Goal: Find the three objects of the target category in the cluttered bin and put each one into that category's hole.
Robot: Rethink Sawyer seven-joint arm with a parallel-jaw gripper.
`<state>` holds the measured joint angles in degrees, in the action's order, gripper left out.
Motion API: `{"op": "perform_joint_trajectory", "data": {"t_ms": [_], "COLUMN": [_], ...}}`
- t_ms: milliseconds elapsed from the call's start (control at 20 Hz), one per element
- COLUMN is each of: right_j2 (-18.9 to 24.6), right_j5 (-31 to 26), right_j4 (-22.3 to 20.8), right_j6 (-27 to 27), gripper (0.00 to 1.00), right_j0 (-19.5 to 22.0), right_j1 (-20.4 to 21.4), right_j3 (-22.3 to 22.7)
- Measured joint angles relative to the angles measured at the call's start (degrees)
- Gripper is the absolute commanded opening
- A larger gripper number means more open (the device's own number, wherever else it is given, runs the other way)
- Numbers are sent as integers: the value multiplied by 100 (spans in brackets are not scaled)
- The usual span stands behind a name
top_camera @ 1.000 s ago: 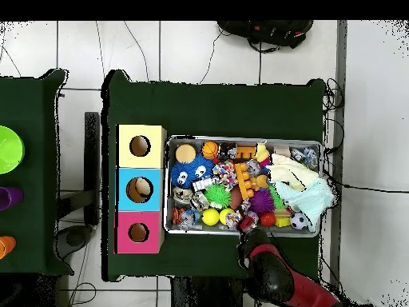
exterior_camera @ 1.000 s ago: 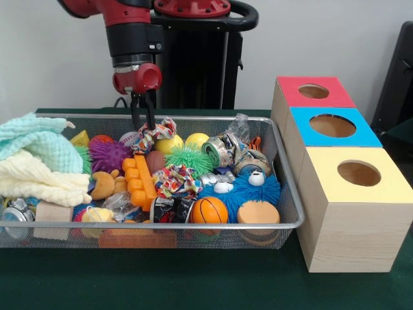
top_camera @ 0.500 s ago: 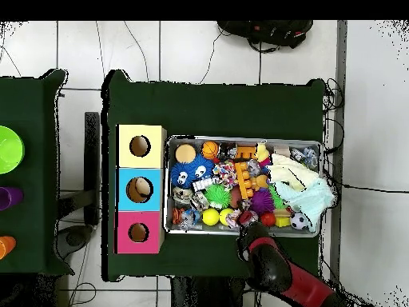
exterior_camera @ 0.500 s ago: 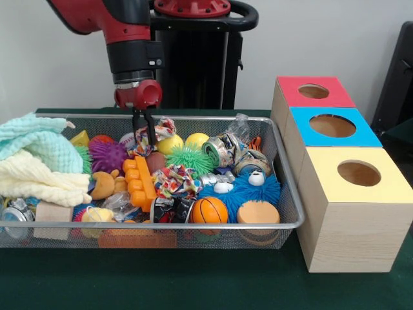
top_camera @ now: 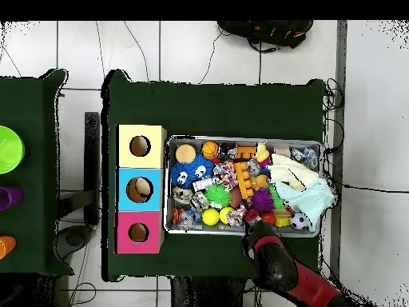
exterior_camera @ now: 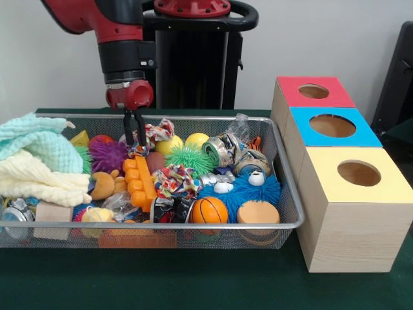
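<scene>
Knotted multicolour rope toy (exterior_camera: 157,132) at the far wall of the wire bin (exterior_camera: 284,194), just right of the gripper (exterior_camera: 134,134) and touching or nearly touching the right finger; cannot tell whether actually pinched. Fingers (exterior_camera: 128,126) dark, narrow, pointing down at a tilt, close together with a thin gap between them, tips down among the toys at about rope-toy height. Purple spiky ball (exterior_camera: 108,155) just left and in front of the tips, yellow ball (exterior_camera: 169,144) right behind the rope toy's lower edge, orange block brick (exterior_camera: 139,181) in front. Second rope toy (exterior_camera: 175,181) mid-bin, well apart from the fingers. Mini basketball (exterior_camera: 210,210) and blue fuzzy toy (exterior_camera: 248,190) at the near right. Folded cloths (exterior_camera: 39,161) piled on the bin's left end. Red box (exterior_camera: 312,92), blue box (exterior_camera: 332,126), yellow box (exterior_camera: 359,173) in a row on the green bench (exterior_camera: 193,284) right of the bin, each with a round hole on top. Overhead: arm (top_camera: 275,264) over the bin's edge nearest the base.
</scene>
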<state>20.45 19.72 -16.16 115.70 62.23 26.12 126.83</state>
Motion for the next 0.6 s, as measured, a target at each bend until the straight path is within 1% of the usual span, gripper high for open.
{"op": "perform_joint_trajectory", "data": {"t_ms": [200,500,600], "right_j2": [53,111,-141], "right_j5": [-341,-765,-979], "right_j4": [127,363,649], "right_j6": [0,0,0], "gripper": [100,100,100], "right_j0": [112,109,-197], "right_j1": [141,378,456], "right_j3": [1,-8,-149]}}
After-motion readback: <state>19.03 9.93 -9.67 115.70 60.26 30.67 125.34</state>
